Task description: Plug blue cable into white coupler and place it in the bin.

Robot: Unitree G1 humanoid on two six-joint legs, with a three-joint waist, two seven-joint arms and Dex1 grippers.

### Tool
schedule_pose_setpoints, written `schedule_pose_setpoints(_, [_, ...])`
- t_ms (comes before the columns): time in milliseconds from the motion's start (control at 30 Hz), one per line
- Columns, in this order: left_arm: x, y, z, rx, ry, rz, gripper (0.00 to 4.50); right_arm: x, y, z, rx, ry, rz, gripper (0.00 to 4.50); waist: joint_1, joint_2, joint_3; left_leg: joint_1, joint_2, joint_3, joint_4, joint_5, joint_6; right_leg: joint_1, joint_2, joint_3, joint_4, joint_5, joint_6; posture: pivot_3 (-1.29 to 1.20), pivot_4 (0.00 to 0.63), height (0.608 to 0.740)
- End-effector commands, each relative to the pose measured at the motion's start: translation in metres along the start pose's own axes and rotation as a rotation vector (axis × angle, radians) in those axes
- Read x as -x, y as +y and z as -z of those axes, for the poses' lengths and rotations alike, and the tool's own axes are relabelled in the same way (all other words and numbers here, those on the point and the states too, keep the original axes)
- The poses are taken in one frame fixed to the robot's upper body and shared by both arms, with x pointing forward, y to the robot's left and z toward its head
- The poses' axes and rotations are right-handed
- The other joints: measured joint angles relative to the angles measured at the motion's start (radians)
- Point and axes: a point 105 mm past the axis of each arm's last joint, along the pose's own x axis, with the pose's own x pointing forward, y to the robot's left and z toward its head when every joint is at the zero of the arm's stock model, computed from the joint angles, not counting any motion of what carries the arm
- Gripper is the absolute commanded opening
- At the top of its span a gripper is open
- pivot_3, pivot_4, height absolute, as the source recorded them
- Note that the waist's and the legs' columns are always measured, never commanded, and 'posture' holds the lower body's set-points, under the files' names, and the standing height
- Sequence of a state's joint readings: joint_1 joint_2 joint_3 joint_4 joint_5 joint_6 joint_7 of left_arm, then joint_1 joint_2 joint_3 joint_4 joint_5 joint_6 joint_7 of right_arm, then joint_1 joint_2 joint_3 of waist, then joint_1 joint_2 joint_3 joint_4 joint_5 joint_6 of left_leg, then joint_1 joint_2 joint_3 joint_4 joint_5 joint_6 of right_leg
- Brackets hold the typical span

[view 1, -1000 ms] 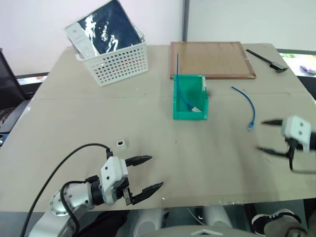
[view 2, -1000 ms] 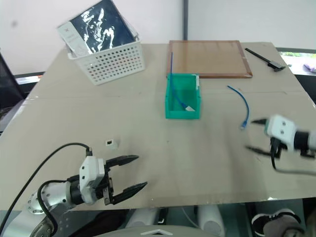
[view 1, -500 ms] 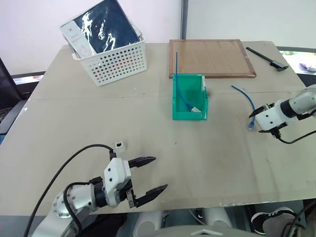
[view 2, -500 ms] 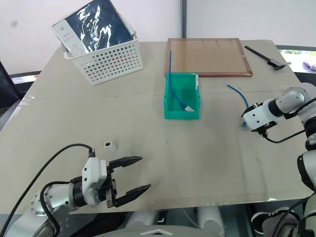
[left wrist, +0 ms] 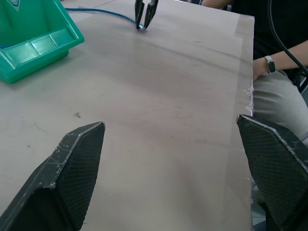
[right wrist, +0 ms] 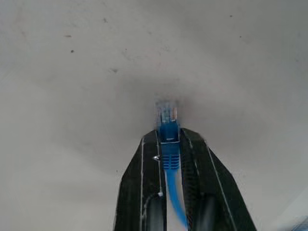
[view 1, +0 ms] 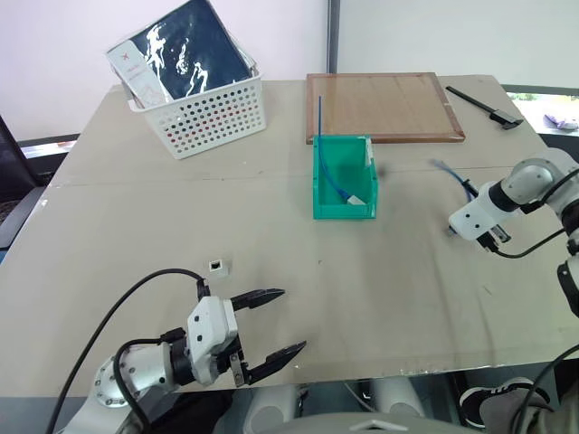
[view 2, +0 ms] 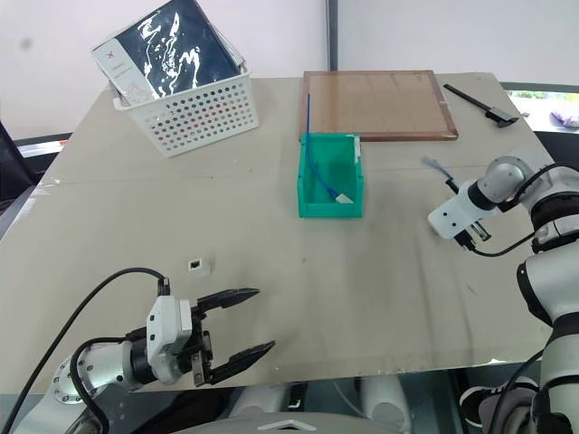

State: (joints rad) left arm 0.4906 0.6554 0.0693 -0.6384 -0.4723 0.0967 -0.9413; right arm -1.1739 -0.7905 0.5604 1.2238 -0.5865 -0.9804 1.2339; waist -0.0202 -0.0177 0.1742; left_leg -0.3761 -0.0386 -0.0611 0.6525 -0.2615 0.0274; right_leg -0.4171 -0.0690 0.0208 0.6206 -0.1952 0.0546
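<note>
Beige tabletop [view 1: 380, 298] from my head camera: my right gripper [view 1: 452, 228] has pinched the blue cable [view 1: 450, 170] near the table's right edge, presumably to carry its plug over. The white coupler [view 1: 217, 265] sits toward the near left, just beyond my left gripper [view 1: 282, 323], which hangs spread at the near edge. The bin [view 1: 344, 177] stands mid-table; open tabletop lies between the two arms

Left wrist: wide-apart fingers, bare table ahead, a person's hand [left wrist: 260, 68] past the edge

Right wrist: fingers [right wrist: 142, 187] clamp the plug's blue boot, clear tip poking out
</note>
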Motion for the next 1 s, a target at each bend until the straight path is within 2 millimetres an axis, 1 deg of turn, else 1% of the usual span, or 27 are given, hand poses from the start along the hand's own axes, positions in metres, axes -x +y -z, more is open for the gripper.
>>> schedule_pose_setpoints(33, [0.0, 0.0, -0.001, -0.024, -0.021, -0.013, 4.5, 0.004, -0.009, -0.003, -0.046, -0.019, 0.011, 0.03, -0.001, 0.0, 0.0, 0.0, 0.0, 0.0, 0.0, 0.0, 0.0, 0.0, 0.0, 0.0, 0.0, 0.0, 0.0, 0.0, 0.15, 0.74])
schedule_pose_setpoints(100, [0.001, 0.001, 0.0, -0.023, -0.023, -0.028, 4.5, 0.006, -0.014, -0.009, -0.13, -0.091, 0.015, 0.03, -0.005, 0.0, 0.0, 0.001, 0.0, 0.0, 0.0, 0.0, 0.0, 0.0, 0.0, 0.0, 0.001, 0.0, 0.0, 0.0, 0.15, 0.74])
schedule_pose_setpoints(167, [0.002, 0.003, 0.002, -0.022, -0.02, -0.044, 4.5, 0.008, -0.025, -0.022, -0.231, -0.182, -0.024, 0.03, -0.008, 0.0, 0.0, 0.001, 0.0, 0.0, 0.0, 0.0, 0.0, 0.0, 0.0, 0.0, 0.001, 0.0, 0.0, 0.0, 0.15, 0.74])
schedule_pose_setpoints(233, [0.002, 0.007, 0.005, -0.022, -0.016, -0.074, 4.5, 0.006, -0.036, -0.038, -0.287, -0.232, -0.059, 0.03, -0.016, 0.0, 0.0, 0.001, 0.0, 0.0, 0.0, 0.0, 0.0, 0.0, 0.0, 0.0, 0.001, 0.0, 0.0, 0.0, 0.15, 0.74])
schedule_pose_setpoints(300, [0.002, 0.012, 0.009, -0.025, -0.014, -0.101, 4.5, -0.002, -0.044, -0.063, -0.311, -0.277, -0.08, 0.03, -0.016, 0.001, 0.0, 0.0, 0.001, -0.001, 0.0, 0.0, 0.0, 0.0, 0.0, 0.0, 0.001, 0.0, 0.0, 0.0, 0.15, 0.74])
schedule_pose_setpoints(400, [0.001, 0.017, 0.012, -0.048, -0.01, -0.13, 4.5, -0.022, -0.054, -0.108, -0.334, -0.336, -0.107, 0.03, -0.016, 0.001, 0.0, 0.0, 0.001, -0.004, -0.001, 0.0, 0.0, -0.001, -0.001, -0.002, 0.002, 0.0, 0.0, 0.0, 0.15, 0.74])
schedule_pose_setpoints(467, [0.001, 0.022, 0.013, -0.059, -0.005, -0.146, 4.5, -0.036, -0.058, -0.13, -0.343, -0.343, -0.102, 0.03, -0.015, 0.001, -0.001, -0.001, 0.001, -0.004, -0.001, 0.0, 0.0, -0.002, -0.001, -0.002, 0.003, 0.002, 0.002, 0.0, 0.15, 0.74])
schedule_pose_setpoints(567, [0.001, 0.03, 0.012, -0.081, 0.008, -0.162, 4.5, -0.051, -0.06, -0.153, -0.347, -0.339, -0.099, 0.03, -0.014, 0.0, -0.003, -0.001, 0.001, -0.005, 0.0, 0.0, 0.0, -0.002, -0.001, -0.004, 0.003, 0.002, 0.002, 0.0, 0.15, 0.74])
schedule_pose_setpoints(633, [0.001, 0.035, 0.011, -0.089, 0.012, -0.167, 4.5, -0.057, -0.061, -0.164, -0.353, -0.348, -0.101, 0.03, -0.015, -0.003, -0.006, 0.0, 0.001, -0.005, 0.0, 0.0, 0.0, -0.002, 0.0, -0.004, 0.003, 0.002, 0.002, 0.0, 0.15, 0.74])
schedule_pose_setpoints(733, [-0.001, 0.043, 0.012, -0.1, 0.036, -0.181, 4.5, -0.061, -0.065, -0.176, -0.357, -0.37, -0.082, 0.03, -0.021, -0.005, -0.01, 0.001, 0.001, -0.005, 0.0, 0.0, -0.001, -0.001, 0.0, -0.004, 0.004, 0.002, 0.002, 0.0, 0.15, 0.74])
schedule_pose_setpoints(767, [-0.003, 0.047, 0.013, -0.109, 0.05, -0.196, 4.5, -0.061, -0.066, -0.178, -0.361, -0.385, -0.073, 0.83, -0.022, -0.005, -0.01, 0.001, 0.001, -0.005, -0.001, 0.0, -0.001, -0.001, 0.001, -0.003, 0.004, 0.002, 0.002, 0.0, 0.15, 0.74])
schedule_pose_setpoints(800, [-0.006, 0.049, 0.011, -0.112, 0.046, -0.193, 4.5, -0.059, -0.066, -0.18, -0.381, -0.405, -0.071, 1.16, -0.023, -0.005, -0.01, 0.002, 0.002, -0.005, -0.001, -0.001, -0.001, -0.001, 0.002, -0.003, 0.004, 0.003, 0.002, 0.0, 0.15, 0.74])
schedule_pose_setpoints(833, [-0.009, 0.05, 0.01, -0.109, 0.045, -0.184, 4.5, -0.056, -0.066, -0.178, -0.399, -0.413, -0.059, 1.66, -0.021, -0.005, -0.011, 0.003, 0.002, -0.005, -0.001, -0.001, -0.001, 0.0, 0.003, -0.003, 0.004, 0.003, 0.002, 0.0, 0.15, 0.74])
schedule_pose_setpoints(867, [-0.011, 0.051, 0.01, -0.109, 0.05, -0.171, 4.5, -0.053, -0.068, -0.175, -0.423, -0.424, -0.031, 2.04, -0.021, -0.005, -0.011, 0.004, 0.002, -0.005, -0.001, -0.001, -0.002, 0.0, 0.003, -0.003, 0.005, 0.003, 0.002, 0.0, 0.15, 0.74])
schedule_pose_setpoints(933, [-0.016, 0.053, 0.011, -0.115, 0.07, -0.156, 4.5, -0.044, -0.068, -0.172, -0.463, -0.457, 0.006, 3.04, -0.018, -0.005, -0.01, 0.004, 0.003, -0.005, -0.001, -0.001, -0.002, 0.0, 0.003, -0.003, 0.005, 0.003, 0.002, 0.0, 0.15, 0.74])
schedule_pose_setpoints(967, [-0.02, 0.055, 0.011, -0.116, 0.078, -0.143, 4.5, -0.035, -0.068, -0.169, -0.497, -0.487, 0.039, 3.55, -0.017, -0.004, -0.01, 0.003, 0.003, -0.005, -0.001, -0.001, -0.002, 0.0, 0.003, -0.003, 0.005, 0.003, 0.002, 0.0, 0.15, 0.74])
schedule_pose_setpoints(1000, [-0.025, 0.056, 0.011, -0.124, 0.097, -0.124, 4.5, -0.023, -0.063, -0.165, -0.522, -0.514, 0.058, 3.94, -0.01, -0.003, -0.009, 0.003, 0.002, -0.005, -0.001, -0.001, -0.002, 0.0, 0.003, -0.003, 0.004, 0.003, 0.002, 0.0, 0.15, 0.74])
